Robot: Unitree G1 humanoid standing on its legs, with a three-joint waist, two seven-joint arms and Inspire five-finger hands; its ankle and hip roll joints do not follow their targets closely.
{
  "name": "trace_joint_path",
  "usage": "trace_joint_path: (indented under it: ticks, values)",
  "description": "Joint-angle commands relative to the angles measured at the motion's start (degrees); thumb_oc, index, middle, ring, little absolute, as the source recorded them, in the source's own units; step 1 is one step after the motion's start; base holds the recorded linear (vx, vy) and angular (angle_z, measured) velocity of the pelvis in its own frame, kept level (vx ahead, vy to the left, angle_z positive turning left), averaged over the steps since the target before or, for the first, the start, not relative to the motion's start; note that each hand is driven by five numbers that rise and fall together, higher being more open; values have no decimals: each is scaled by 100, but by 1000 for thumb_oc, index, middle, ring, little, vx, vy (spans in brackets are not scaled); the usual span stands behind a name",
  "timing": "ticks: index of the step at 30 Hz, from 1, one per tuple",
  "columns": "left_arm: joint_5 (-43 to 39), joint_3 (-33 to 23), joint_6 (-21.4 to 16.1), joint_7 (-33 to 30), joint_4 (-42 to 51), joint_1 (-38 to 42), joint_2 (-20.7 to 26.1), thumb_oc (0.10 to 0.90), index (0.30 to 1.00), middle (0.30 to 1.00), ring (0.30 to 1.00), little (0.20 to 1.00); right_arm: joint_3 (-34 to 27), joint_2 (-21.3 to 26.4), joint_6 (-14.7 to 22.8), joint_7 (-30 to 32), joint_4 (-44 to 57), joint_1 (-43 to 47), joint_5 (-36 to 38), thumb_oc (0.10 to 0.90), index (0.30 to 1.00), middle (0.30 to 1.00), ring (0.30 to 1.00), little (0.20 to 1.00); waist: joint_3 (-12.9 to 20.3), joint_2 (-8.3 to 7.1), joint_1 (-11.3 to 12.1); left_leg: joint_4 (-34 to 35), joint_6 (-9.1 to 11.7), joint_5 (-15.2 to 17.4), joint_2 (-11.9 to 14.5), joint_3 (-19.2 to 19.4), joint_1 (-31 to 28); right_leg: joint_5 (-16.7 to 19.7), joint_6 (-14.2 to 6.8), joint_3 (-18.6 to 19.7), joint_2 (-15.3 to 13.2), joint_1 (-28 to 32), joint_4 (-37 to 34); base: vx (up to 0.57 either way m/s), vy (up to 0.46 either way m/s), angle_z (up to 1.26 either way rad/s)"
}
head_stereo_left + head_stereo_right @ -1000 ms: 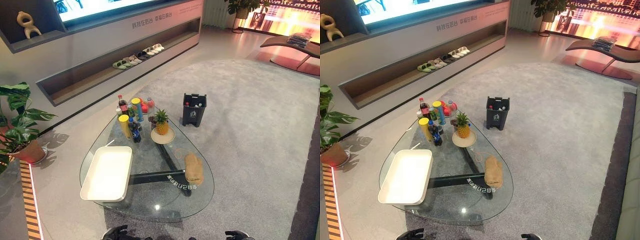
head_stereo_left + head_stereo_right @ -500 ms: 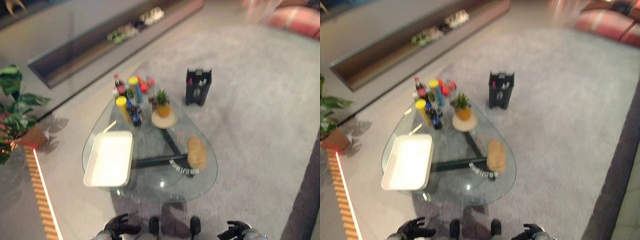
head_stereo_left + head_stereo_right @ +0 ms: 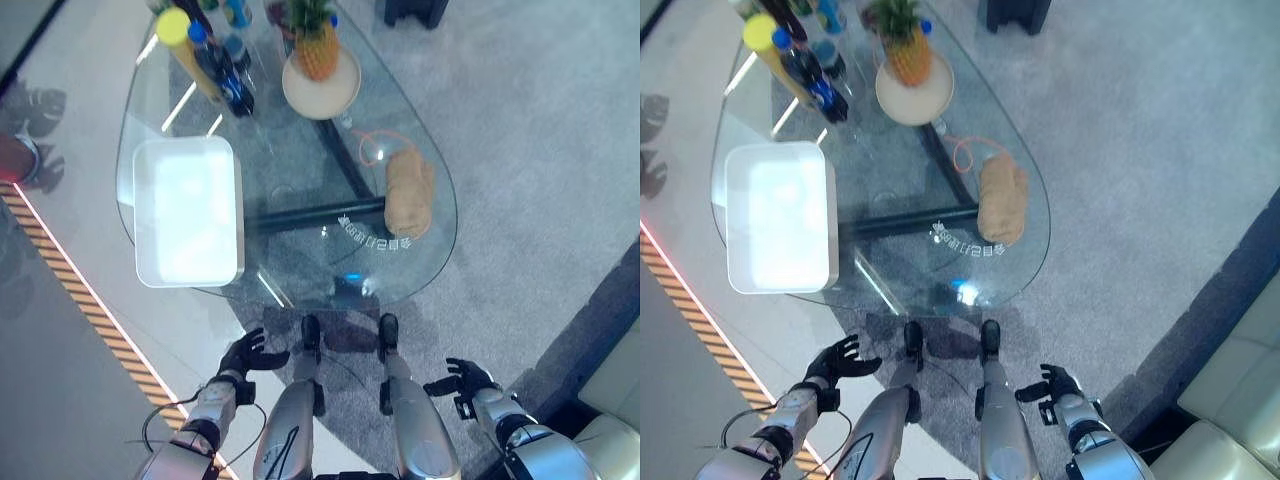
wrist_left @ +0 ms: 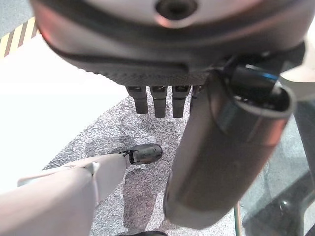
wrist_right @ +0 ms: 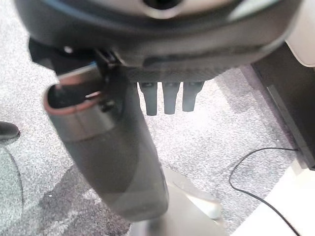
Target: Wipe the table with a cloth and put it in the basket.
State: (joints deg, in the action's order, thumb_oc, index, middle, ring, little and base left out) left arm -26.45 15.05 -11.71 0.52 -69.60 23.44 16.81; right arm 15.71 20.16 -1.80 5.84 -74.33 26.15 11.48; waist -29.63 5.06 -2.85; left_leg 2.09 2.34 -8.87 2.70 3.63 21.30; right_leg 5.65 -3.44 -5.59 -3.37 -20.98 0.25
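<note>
In the left eye view, the tan cloth [image 3: 409, 193] lay bunched on the glass desk [image 3: 430, 240] near its right edge, just beyond the dark frame bar under the glass. The white basket [image 3: 187, 210] sat on the desk's left side, well apart from the cloth, with the pineapple on its plate [image 3: 320, 82] and a cluster of bottles [image 3: 210, 60] at the far end. The left hand [image 3: 249, 353] hung low by the robot's side with fingers spread and empty.

In the right eye view, the right hand [image 3: 1052, 385] likewise hung low, fingers relaxed, holding nothing.

The left wrist view showed straight fingers [image 4: 159, 101] above the carpet, and the right wrist view showed the same of its fingers [image 5: 169, 97].

The cloth looked soft, light and limp; a pinch across its raised middle fold would likely hold, though it may slide on the glass.
</note>
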Motion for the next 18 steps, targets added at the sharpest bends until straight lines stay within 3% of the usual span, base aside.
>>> trace_joint_path:
  ticks: [1, 7, 12, 18]
  values:
    - [-361, -50, -207, -34, -1, -31, 361, 800, 900, 900, 900, 900, 87, 277, 23, 217, 66, -291, 231, 800, 900, 900, 900, 900, -13, -199, 76, -1091, 47, 426, -439, -265, 748, -578, 84, 116, 75, -966, 1470, -75, -62, 11]
    - [-817, -263, -83, 40, 256, -70, 411, 800, 900, 900, 900, 900, -60, 336, 195, 363, 152, -306, 311, 800, 900, 900, 900, 900, -16, -236, 110, -2449, -28, 885, -440, -316, 1702, -971, 201, 87, 81, -1830, 2577, -62, -58, 17]
    - [-863, -369, 21, 77, 297, -89, 472, 800, 900, 900, 900, 900, -139, 397, 323, 374, 165, -283, 339, 800, 900, 900, 900, 900, -16, -254, 129, -2861, -39, 1037, -380, -325, 1981, -1112, 245, 82, 105, -2072, 2948, -24, -30, 7]
    - [-1264, -508, 68, 76, 358, -117, 475, 800, 900, 900, 900, 900, -224, 454, 706, 854, 345, -158, 284, 800, 900, 900, 900, 900, -16, -244, 124, -3316, -61, 1213, -280, -309, 2417, -1251, 317, 105, 139, -2496, 3408, -27, -7, -7]
